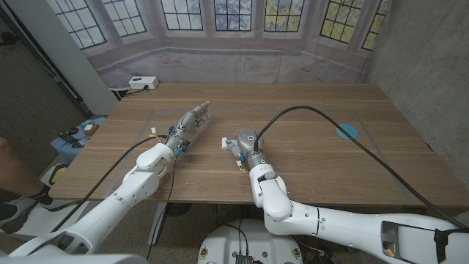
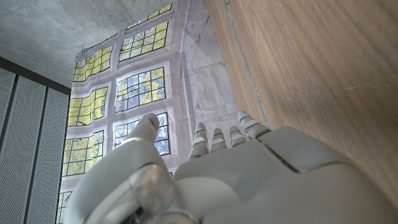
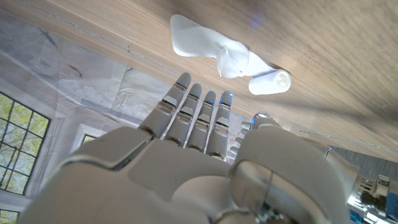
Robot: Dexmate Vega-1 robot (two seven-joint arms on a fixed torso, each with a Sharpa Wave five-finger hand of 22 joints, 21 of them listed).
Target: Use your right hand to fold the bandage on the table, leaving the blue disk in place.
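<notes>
Right hand [image 1: 245, 142] hovers just right of the bandage [image 3: 224, 57], fingers together, gripping nothing; a careless sweep could unroll it.

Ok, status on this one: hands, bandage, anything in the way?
Both hands open, left hand idle, right hand beside the bandage, not gripping. Bandage partly unrolled on the table. Blue disk far off, nothing blocking.
</notes>
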